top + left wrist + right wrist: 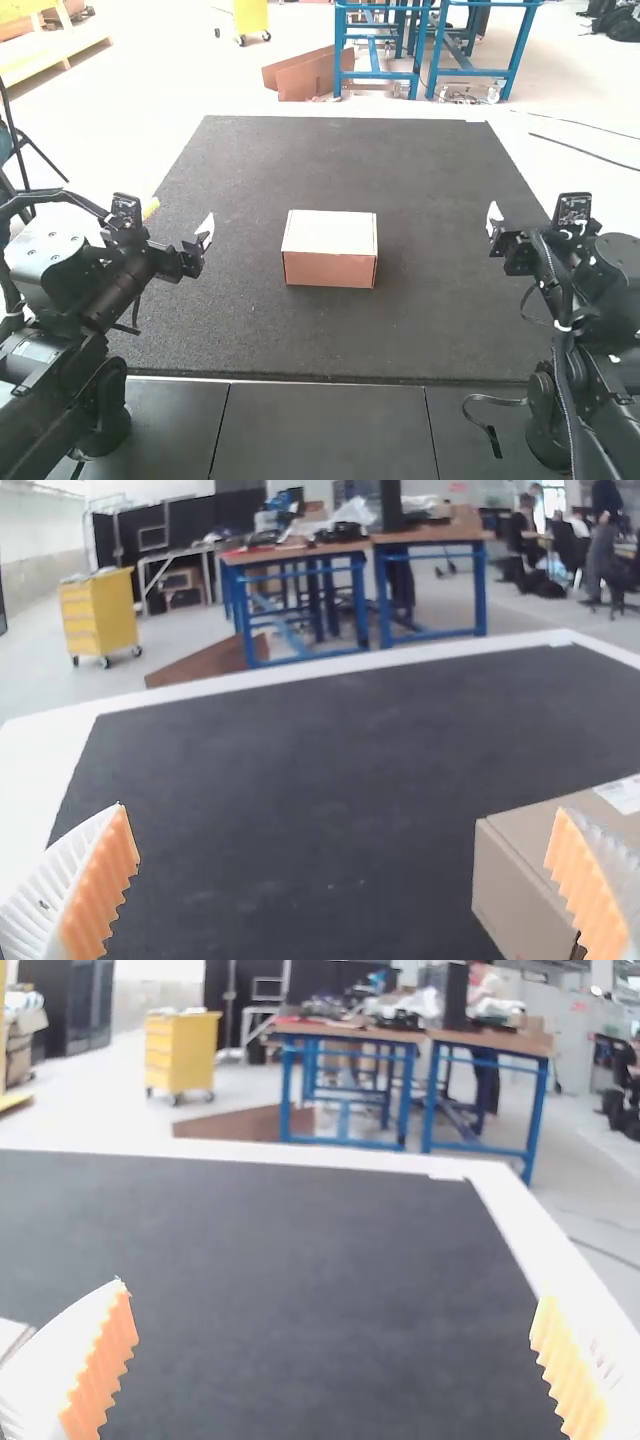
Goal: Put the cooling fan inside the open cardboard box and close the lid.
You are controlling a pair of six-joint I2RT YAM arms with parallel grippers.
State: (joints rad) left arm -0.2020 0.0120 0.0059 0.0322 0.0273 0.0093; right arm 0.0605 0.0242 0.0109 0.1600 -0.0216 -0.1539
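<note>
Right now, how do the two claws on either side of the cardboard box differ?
The left gripper stands nearer the cardboard box than the right gripper. The left gripper points inward from the mat's left side, the right gripper from its right. Both are open, empty, with white ribbed fingers and orange pads.

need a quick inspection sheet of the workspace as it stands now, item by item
surface: black mat, lying flat.
job's things: cardboard box upright near the middle of the mat, lid closed flat, touched by neither gripper.
clutter: small yellow item at the mat's left edge, too small to identify.
grippers: left gripper open, left of the box and apart from it; right gripper open, near the mat's right edge, well apart from the box.
cables: black cable looped along the right arm.
surroundings: grey table panels in front of the mat.
</note>
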